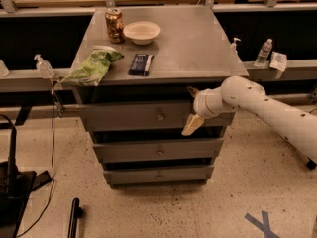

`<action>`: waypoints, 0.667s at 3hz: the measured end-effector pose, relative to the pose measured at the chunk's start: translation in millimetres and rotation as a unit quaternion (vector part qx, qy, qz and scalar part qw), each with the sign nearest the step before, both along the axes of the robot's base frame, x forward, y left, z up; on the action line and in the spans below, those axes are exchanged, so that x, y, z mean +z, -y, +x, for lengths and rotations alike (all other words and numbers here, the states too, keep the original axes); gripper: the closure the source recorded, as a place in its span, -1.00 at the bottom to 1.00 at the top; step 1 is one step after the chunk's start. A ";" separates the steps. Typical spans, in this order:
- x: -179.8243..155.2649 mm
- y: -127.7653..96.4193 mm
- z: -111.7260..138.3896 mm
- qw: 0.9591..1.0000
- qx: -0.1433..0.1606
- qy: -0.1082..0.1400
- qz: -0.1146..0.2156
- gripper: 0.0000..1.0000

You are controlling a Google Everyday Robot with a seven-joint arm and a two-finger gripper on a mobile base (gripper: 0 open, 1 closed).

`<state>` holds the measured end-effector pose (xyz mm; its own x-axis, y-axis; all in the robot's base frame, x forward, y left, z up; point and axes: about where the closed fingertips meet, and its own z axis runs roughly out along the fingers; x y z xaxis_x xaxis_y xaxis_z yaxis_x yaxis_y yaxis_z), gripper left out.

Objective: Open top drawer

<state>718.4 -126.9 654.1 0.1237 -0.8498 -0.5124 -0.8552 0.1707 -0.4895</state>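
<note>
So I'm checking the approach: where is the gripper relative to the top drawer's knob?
In the camera view, the gripper sits at the wide grey metal top drawer front's right end, well right of its small round knob.

The top drawer (148,117) is flat grey metal with a small dull knob (160,116), matching the grey cabinet top (193,43). In front of the drawer's right end, the gripper (192,108) shows tan fingers on a white arm (267,108) dotted with small dark holes. On top lie a green chip bag (91,68), a dark blue-black snack bar (140,64), a cream bowl (142,32) and a can (114,25) that looks copper-brown. The floor (233,192) is pale, dark-speckled, with a blue-grey taped X (261,224).
</note>
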 end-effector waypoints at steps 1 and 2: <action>-13.0 -1.5 6.7 1.000 0.010 -0.019 0.003 -0.57; -6.6 -1.6 6.9 1.000 0.011 -0.020 0.003 -0.08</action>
<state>725.3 -125.3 647.5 0.1212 -0.8443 -0.5221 -0.8775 0.1548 -0.4539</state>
